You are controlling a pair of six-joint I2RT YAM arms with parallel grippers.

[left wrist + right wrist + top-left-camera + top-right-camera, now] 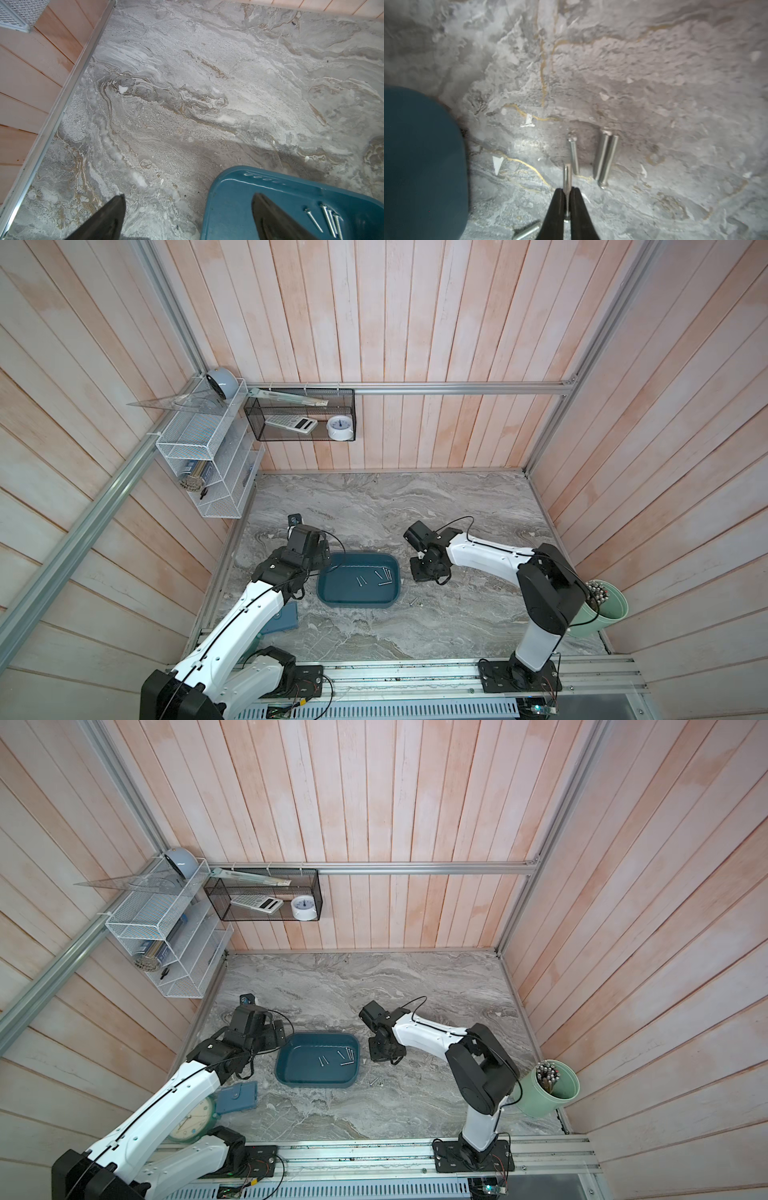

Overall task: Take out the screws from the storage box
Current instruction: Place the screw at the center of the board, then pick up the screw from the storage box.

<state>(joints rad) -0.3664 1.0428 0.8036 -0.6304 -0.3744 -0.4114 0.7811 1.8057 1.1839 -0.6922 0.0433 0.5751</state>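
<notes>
several screws (384, 573) lie flat inside the box (336, 593), some bunched and touching. the box sits left of the middle of the desk (415, 506), nearer the front edge than the back. others are already out: three loose screws (601, 153) lie close together on the desk off the box's right side, and another lies nearer the box.

right end effector (566, 190) is pinched tight on a held screw (566, 174). its shaft pokes out past the fingertips, and it seems low over the desk beside those three. left end effector (189, 196) is spread as wide as it goes and holds nothing. one finger (270, 218) is over the box's inside and the other over bare desk, so it straddles the box's left rim.

risks, my read:
- let go from any height, the round held screw may bounce or roll. it could knock the loose screws apart or run toward a desk edge.
- the grip is on a thin threaded shaft, so it could twist or slip out early.
- if the left end effector drops straight down as it stands, a finger could hit the rim and shove or tip the box, scattering what's inside.
- the bunched screws are thin and flat on slick-looking plastic. a pinch may take two at once, or skid off and take none.
- both arms reaching into the box at once could bump.
</notes>
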